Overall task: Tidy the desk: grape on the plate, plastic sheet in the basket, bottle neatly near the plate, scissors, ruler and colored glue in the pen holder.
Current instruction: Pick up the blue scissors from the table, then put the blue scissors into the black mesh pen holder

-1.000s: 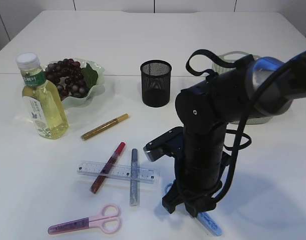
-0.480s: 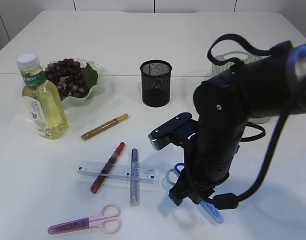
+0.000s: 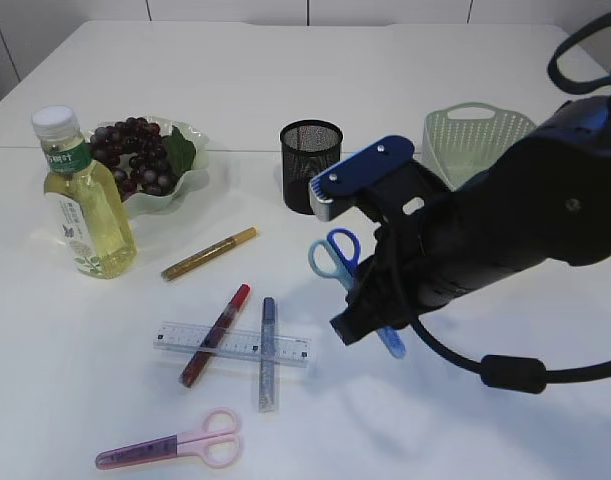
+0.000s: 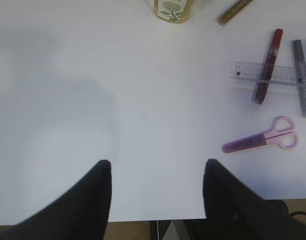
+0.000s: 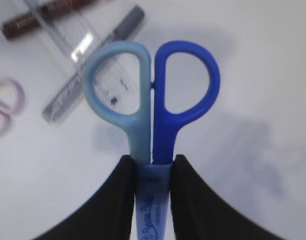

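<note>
Exterior: right gripper [image 3: 370, 320] is clamped on the blue scissors [image 3: 337, 255] and has them off the table [image 3: 485, 60], handles up and toward the pen holder [image 3: 311, 166], sheathed blade end poking out below the arm. Pen holder stands upright, just behind the scissors' handles. Grapes [image 3: 135, 155] sit on the plate [image 3: 190, 135] at back left; bottle [image 3: 80, 200] stands upright just in front of the plate. Basket [image 3: 475, 135] at back right, partly hidden by the arm. On the table in front: gold glue pen [image 3: 209, 253], then the ruler [image 3: 235, 343] with a red glue pen [image 3: 215, 335] and a silver glue pen [image 3: 268, 352] lying across it, and pink scissors [image 3: 175, 440] nearest the front edge.

Left wrist: left gripper [image 4: 157, 192] is spread with nothing between its fingers [image 4: 90, 195], over bare table near the front edge. Pink scissors, ruler and the red and silver pens are off to the right — well apart from it. Bottle base at top edge.

Right wrist: both fingers [image 5: 117, 200] pinch the blue scissors at the sheath just below the handles — one loop light blue, one dark blue. Ruler and silver pen blurred on the table beneath.
</note>
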`<control>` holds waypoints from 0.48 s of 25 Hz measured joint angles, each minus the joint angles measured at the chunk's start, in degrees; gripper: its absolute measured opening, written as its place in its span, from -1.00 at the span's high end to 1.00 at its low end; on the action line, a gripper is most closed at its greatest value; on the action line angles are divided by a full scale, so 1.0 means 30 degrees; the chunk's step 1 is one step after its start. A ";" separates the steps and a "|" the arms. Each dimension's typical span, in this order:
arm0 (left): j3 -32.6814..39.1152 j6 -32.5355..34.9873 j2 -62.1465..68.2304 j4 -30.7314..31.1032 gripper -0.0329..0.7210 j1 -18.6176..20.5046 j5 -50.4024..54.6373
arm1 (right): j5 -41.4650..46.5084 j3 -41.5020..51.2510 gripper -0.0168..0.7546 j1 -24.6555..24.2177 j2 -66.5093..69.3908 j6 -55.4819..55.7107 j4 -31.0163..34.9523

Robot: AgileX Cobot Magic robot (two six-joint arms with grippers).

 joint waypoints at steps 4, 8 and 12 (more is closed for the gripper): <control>0.0000 0.0000 0.0000 0.0000 -0.21 0.0000 0.0000 | -0.2554 0.0000 0.46 -0.0275 -0.0255 0.0000 -0.0086; 0.0000 0.0000 0.0000 0.0000 -0.21 0.0000 0.0000 | -0.4562 0.0039 0.46 -0.1377 -0.0255 0.0009 -0.0086; 0.0000 0.0000 0.0000 0.0000 -0.21 0.0000 0.0000 | -0.6492 0.0039 0.46 -0.2413 -0.0255 0.0114 -0.0051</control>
